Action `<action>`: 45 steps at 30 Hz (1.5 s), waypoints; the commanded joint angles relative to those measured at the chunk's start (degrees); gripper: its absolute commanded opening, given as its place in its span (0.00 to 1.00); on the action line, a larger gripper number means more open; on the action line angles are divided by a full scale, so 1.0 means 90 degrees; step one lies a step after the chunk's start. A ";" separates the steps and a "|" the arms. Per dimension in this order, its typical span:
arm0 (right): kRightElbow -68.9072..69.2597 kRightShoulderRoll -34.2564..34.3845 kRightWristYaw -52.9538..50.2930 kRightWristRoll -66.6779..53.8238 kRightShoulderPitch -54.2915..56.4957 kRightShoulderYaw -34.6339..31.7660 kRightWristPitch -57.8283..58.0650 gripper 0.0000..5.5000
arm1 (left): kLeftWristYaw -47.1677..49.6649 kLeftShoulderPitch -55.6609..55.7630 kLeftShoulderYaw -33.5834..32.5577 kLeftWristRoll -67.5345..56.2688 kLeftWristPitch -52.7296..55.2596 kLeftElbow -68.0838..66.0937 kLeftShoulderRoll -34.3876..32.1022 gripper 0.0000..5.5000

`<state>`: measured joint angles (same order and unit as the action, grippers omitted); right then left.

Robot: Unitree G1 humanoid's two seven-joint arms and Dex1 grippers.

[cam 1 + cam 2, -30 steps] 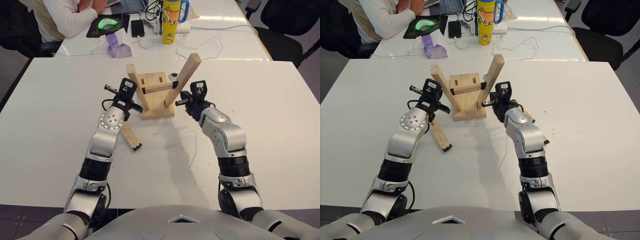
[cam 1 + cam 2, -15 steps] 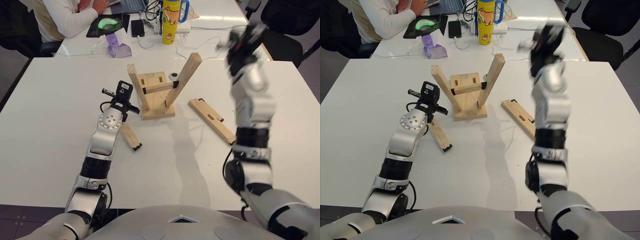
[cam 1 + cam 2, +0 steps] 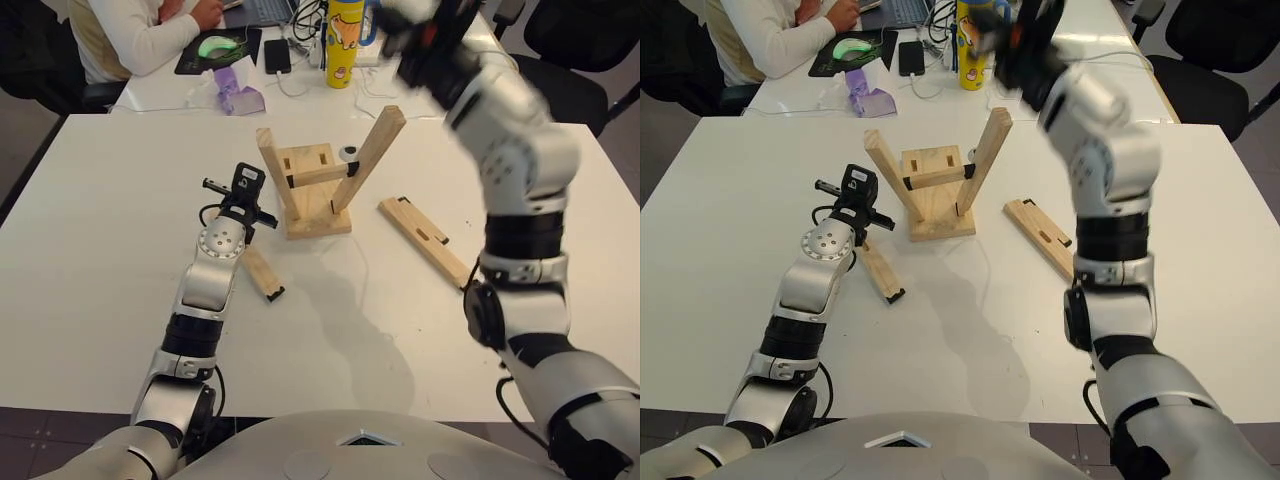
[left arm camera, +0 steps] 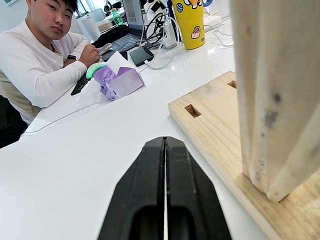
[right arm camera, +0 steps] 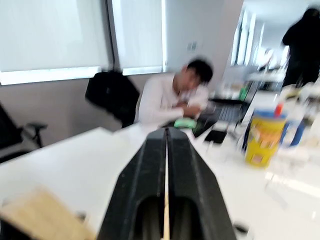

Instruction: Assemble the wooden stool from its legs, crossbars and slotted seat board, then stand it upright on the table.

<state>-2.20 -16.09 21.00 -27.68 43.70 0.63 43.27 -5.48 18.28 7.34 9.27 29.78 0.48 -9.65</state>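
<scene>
While the half-built stool is sitting upside down toward the far edge of the table (image 3: 120, 260), about midway between its left and right edges, the slotted seat board (image 3: 318, 222) is lying flat on the white surface. Two legs are standing up out of it and leaning apart: the left leg (image 3: 273, 168) is tilting toward the left edge, the right leg (image 3: 372, 150) toward the right edge. A crossbar (image 3: 318, 176) is bridging them partway up.

A loose leg (image 3: 425, 240) is lying flat and aslant beside the board, on its right-edge side and apart from it. A shorter loose piece (image 3: 262, 274) is lying nearer the front edge, partly under the left arm.

The left gripper (image 4: 165, 146) is hovering low just beside the left leg, its fingers pressed together with nothing between them. The right gripper (image 5: 166, 137) is hanging high over the far edge, above the stool, blurred in the head views; its fingers are also pressed together and carrying nothing.
</scene>
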 commanded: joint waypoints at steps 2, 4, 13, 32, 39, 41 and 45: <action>0.0064 0.0083 0.0043 -0.0188 -0.0541 0.0085 0.1014 0.00 | 0.0013 0.0095 -0.0032 0.0047 0.0017 0.0006 -0.0016 0.00; 0.0345 0.0183 0.0137 -0.0363 -0.0499 -0.0026 0.0911 0.00 | 0.0016 0.0097 -0.0043 0.0049 0.0011 0.0000 -0.0022 0.00; 0.0309 0.1132 -0.0964 -0.1037 0.0347 -0.1904 -0.0775 0.00 | 0.0090 0.0057 -0.0089 0.0051 -0.0009 -0.0033 0.0007 0.00; 0.1388 -0.1001 0.3502 -0.0964 -0.1996 0.0827 -0.0769 0.00 | 0.0068 -0.0001 -0.0201 0.0092 0.0032 -0.0025 -0.0142 0.00; 0.0572 -0.0705 0.2227 0.0271 -0.1548 0.0788 -0.1106 0.00 | 0.0244 -0.0264 -0.0376 0.0164 0.0226 -0.0111 -0.0228 0.00; 0.0244 -0.0610 0.1861 0.0583 -0.1450 0.0698 -0.1258 0.00 | 0.0257 -0.0347 -0.0407 0.0178 0.0285 -0.0082 -0.0252 0.00; -0.0429 -0.0547 0.1212 0.1265 -0.1195 0.0629 -0.1590 0.00 | 0.0039 -0.0550 -0.0323 0.0200 0.0624 0.0049 -0.0421 0.00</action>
<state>-3.60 -21.32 34.34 -18.75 30.79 7.01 30.33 -3.47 14.91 3.70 10.68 33.53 0.14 -12.03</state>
